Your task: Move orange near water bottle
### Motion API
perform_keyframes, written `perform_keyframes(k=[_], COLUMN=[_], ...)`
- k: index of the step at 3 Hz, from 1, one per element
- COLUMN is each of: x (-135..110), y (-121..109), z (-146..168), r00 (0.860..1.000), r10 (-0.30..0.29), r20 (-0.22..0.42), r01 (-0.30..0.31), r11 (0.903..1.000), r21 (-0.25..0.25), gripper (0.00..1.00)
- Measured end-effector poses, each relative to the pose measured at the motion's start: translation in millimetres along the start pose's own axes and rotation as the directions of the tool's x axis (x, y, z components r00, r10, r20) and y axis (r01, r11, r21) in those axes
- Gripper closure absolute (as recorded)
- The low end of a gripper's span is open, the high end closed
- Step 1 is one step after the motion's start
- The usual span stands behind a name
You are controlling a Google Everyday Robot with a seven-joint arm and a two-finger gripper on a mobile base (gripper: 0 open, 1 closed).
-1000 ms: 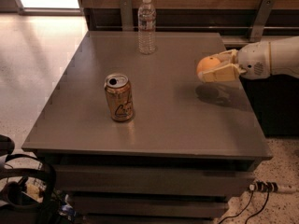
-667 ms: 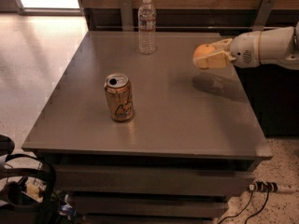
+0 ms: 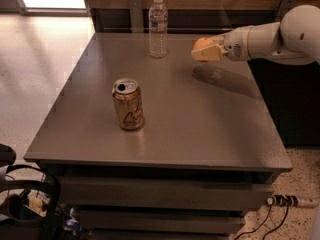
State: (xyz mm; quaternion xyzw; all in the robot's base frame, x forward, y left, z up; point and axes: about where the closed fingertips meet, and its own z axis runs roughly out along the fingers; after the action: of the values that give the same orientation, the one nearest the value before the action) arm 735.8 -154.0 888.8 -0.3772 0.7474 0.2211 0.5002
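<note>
The orange hangs above the table's far right part, held in my gripper, whose pale fingers are shut on it and cover most of the fruit. The white arm reaches in from the right edge. The water bottle, clear with a white cap and a pale label band, stands upright near the table's back edge, a short way left of the orange and gripper. A shadow of the gripper lies on the tabletop just below it.
A gold drink can, opened, stands upright left of the middle of the grey table. A dark wall panel runs behind the table. Cables and a power strip lie on the floor at lower right; dark gear sits at lower left.
My gripper has carried the orange leftward and toward the back of the table, closer to the water bottle. The can and bottle have not moved.
</note>
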Motion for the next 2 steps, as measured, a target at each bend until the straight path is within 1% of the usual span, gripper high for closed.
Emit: perform_keyframes(k=[1,2], x=[-3,-3], y=[-6,-5], z=[50,81], r00=[1.0,0.998], r10=[-0.025,-0.049], r20=[-0.013,-0.025], r01=[0.026,0.05], r11=[0.9991,0.9973], r21=[0.034,0.055], gripper=[1.0,1.0])
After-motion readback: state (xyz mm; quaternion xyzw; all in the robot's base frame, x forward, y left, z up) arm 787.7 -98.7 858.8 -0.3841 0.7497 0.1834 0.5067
